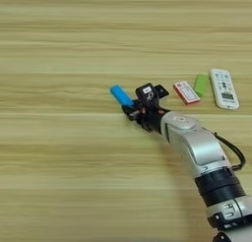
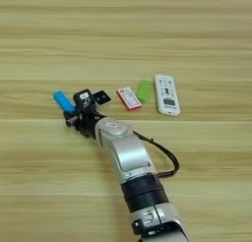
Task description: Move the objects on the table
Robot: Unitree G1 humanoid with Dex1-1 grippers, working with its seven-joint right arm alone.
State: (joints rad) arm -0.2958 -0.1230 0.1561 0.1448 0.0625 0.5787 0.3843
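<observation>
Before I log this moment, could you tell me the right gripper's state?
Right gripper: at the blue bar; open or closed cannot be told.

Beneath me, the table (image 1: 59, 177) fills both views edge to edge: a broad, light tan wood-grain surface marked by horizontal streaks, paler and darker bands alternating. Lighting is soft and even. I see no walls, floor, or windows.

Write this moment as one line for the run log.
arm: right | end effector: at blue bar | row to its right: black block, red-and-white box, green bar, white remote | surface: wooden table
</observation>
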